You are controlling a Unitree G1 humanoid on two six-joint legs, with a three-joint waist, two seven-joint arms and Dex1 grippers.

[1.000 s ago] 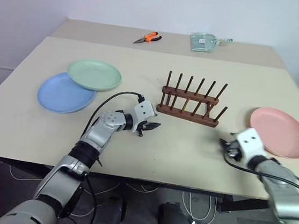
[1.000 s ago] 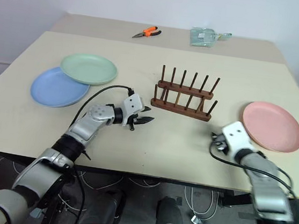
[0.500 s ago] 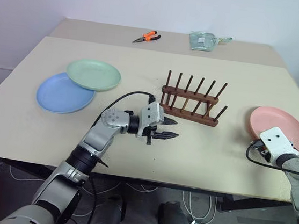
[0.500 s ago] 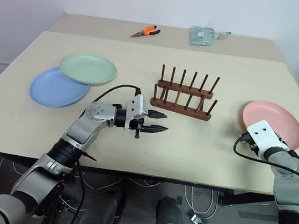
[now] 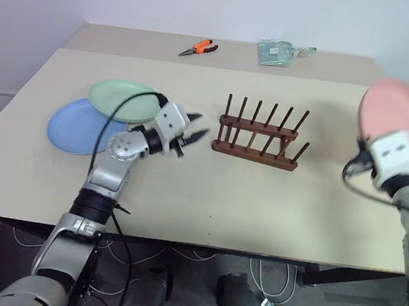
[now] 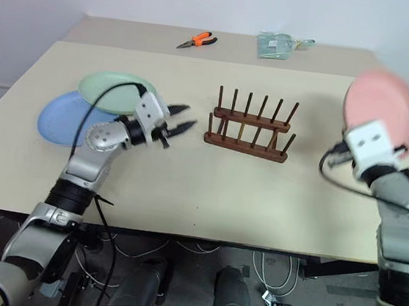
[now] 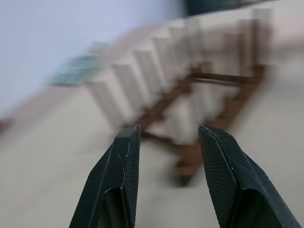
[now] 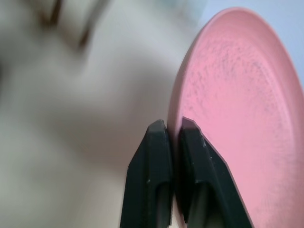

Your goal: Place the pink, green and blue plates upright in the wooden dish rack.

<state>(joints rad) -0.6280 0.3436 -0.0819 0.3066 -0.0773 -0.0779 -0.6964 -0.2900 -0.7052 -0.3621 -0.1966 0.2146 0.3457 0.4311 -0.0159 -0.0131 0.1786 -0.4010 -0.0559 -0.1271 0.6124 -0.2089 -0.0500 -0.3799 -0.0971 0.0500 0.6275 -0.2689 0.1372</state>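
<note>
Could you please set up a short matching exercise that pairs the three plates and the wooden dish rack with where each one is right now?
Things:
1. pink plate
2. green plate
3. blue plate
4. wooden dish rack

States:
A. partly covered by another plate
B. standing on the table with no plates in it
C. lifted off the table, clamped by the right end effector
D. lying on another plate's edge

Pairs: 1-C, 2-D, 3-A, 4-B

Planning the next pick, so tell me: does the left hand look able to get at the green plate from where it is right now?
Probably yes. The left hand is open and holds nothing, beside the green plate, which lies on top, overlapping the blue plate, with nothing on it.
</note>
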